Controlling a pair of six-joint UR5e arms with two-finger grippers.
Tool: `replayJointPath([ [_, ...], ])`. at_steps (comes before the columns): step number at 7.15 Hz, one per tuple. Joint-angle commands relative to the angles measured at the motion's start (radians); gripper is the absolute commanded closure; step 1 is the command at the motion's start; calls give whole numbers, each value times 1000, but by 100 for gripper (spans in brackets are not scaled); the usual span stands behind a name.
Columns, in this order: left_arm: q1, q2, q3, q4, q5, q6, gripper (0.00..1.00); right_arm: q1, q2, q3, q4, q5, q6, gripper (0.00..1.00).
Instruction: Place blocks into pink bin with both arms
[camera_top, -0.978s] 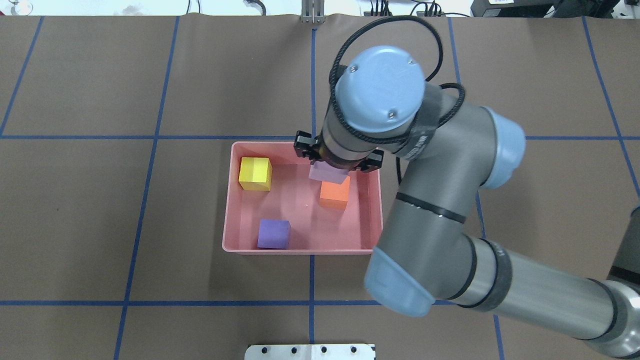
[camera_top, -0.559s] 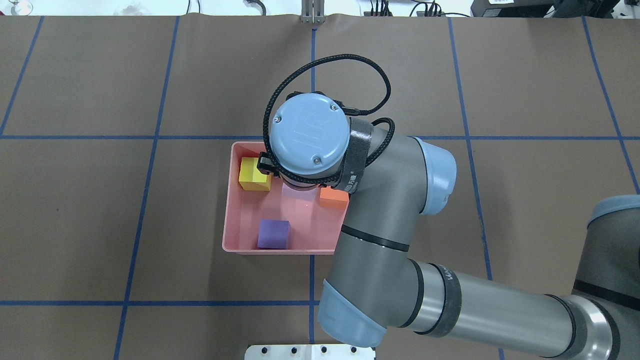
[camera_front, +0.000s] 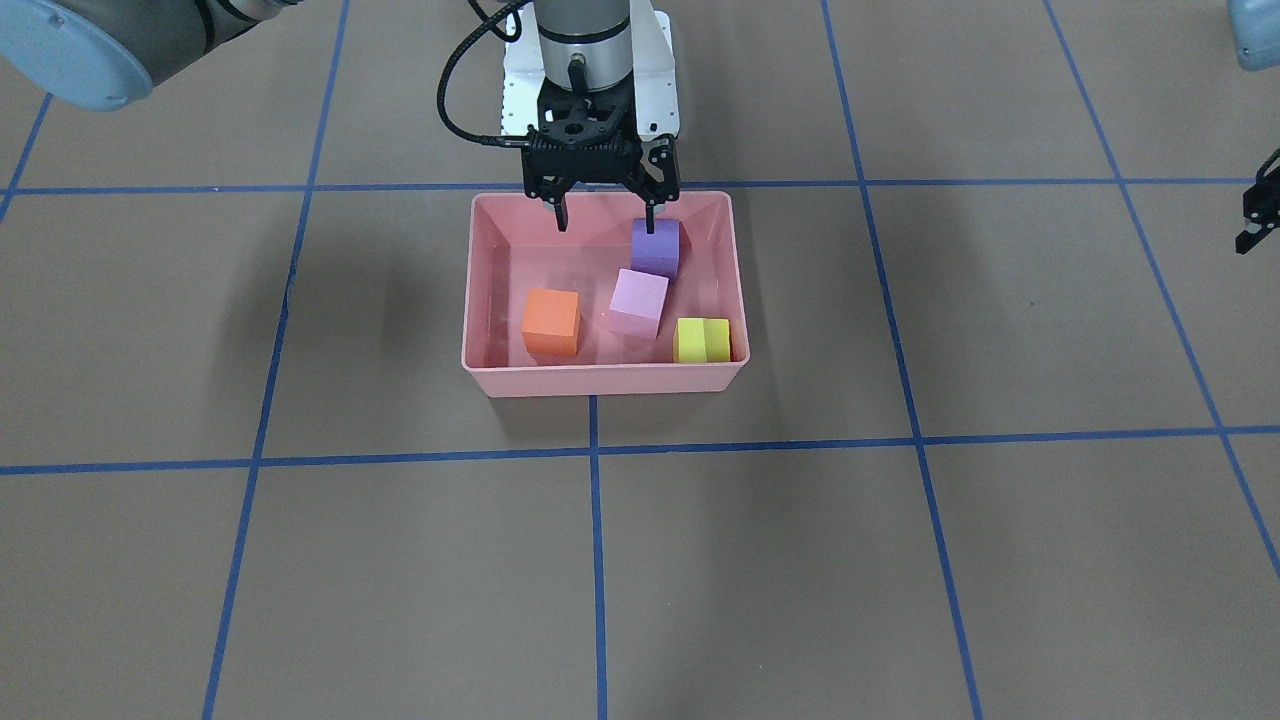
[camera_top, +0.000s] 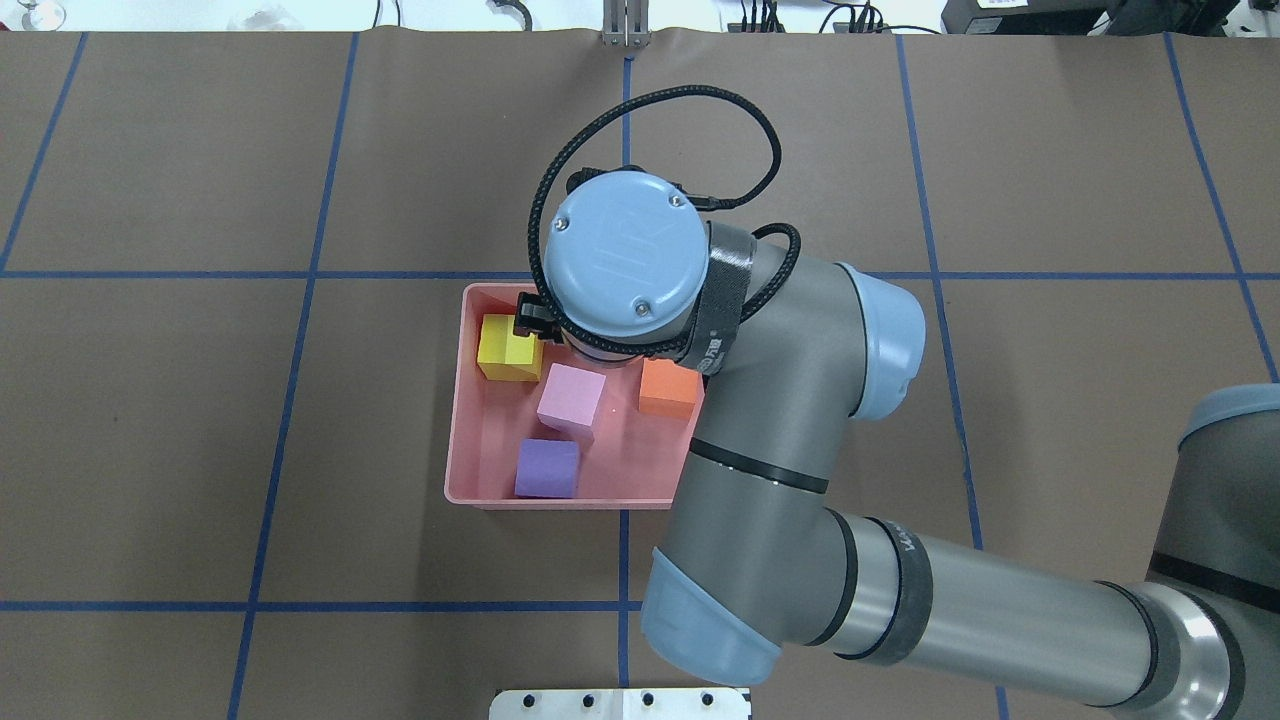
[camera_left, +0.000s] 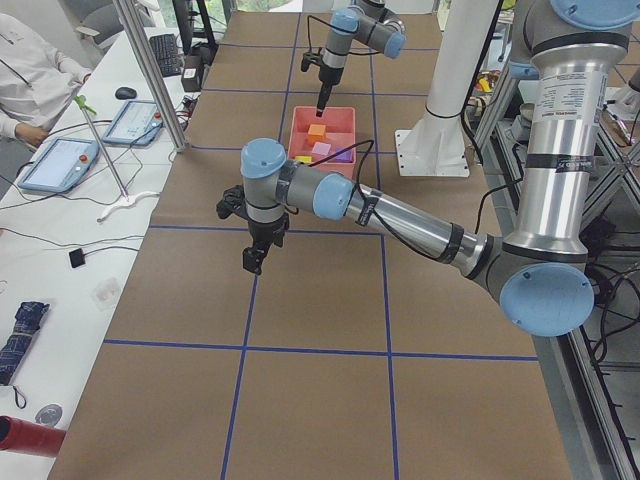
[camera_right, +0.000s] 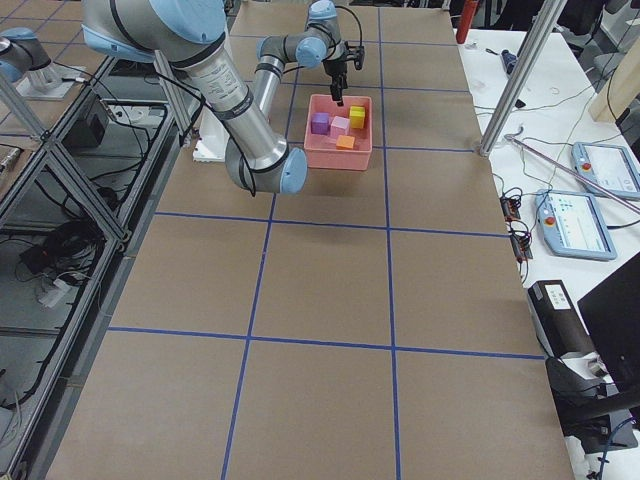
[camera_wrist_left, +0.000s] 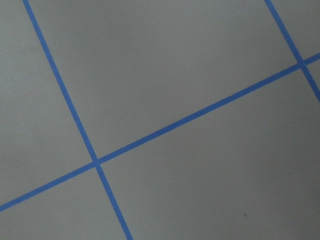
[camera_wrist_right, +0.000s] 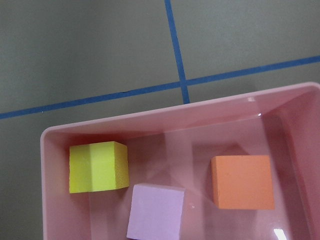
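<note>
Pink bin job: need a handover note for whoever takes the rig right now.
Right gripper: open, empty, above the middle of the pink bin.
Left gripper: over the table, well away from the bin; open.
Orange block, lilac block, purple block and yellow block all lie inside the bin.
Done: all four binned. Left: probably just retracting the right arm.

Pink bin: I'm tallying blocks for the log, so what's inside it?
Four blocks inside: orange, lilac, purple, yellow. The right gripper hangs open above. Overhead, the right arm covers the bin's right corners; the front view shows nothing more there.
</note>
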Motion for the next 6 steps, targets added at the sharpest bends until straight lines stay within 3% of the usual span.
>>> replayJointPath([
  [1, -5, 69, 18, -27, 0, -2, 0, 184, -82, 23, 2, 176, -207, 0],
  [3, -66, 124, 13, -21, -27, -14, 0, 349, -222, 77, 5, 331, -464, 0],
  [6, -153, 174, 66, -30, -31, -31, 0, 590, -414, 75, 10, 460, -910, 0],
])
